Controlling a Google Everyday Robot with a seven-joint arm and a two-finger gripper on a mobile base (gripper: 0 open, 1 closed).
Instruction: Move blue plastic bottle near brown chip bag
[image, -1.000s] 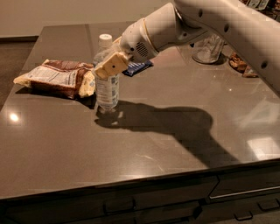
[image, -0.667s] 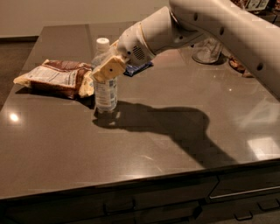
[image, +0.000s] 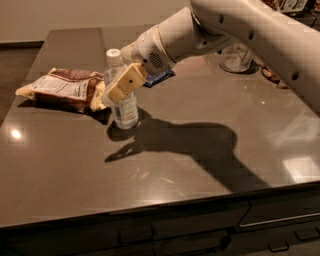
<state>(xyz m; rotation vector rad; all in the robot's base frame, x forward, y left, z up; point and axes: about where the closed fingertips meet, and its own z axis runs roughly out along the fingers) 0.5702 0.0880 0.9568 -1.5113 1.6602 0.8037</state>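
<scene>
The blue plastic bottle, clear with a white cap, stands upright on the dark countertop. It stands just right of the brown chip bag, which lies flat at the left, and almost touches the bag's cream end. My gripper reaches in from the upper right and is open around the bottle's upper body. One tan finger crosses in front of the bottle; the other finger is hidden behind it.
A dark-blue snack bar wrapper lies behind the gripper. A clear glass container and a small brown item sit at the back right. The counter's front edge runs above the drawers.
The gripper has opened around the bottle, which is still beside the chip bag. The bag has not moved.
</scene>
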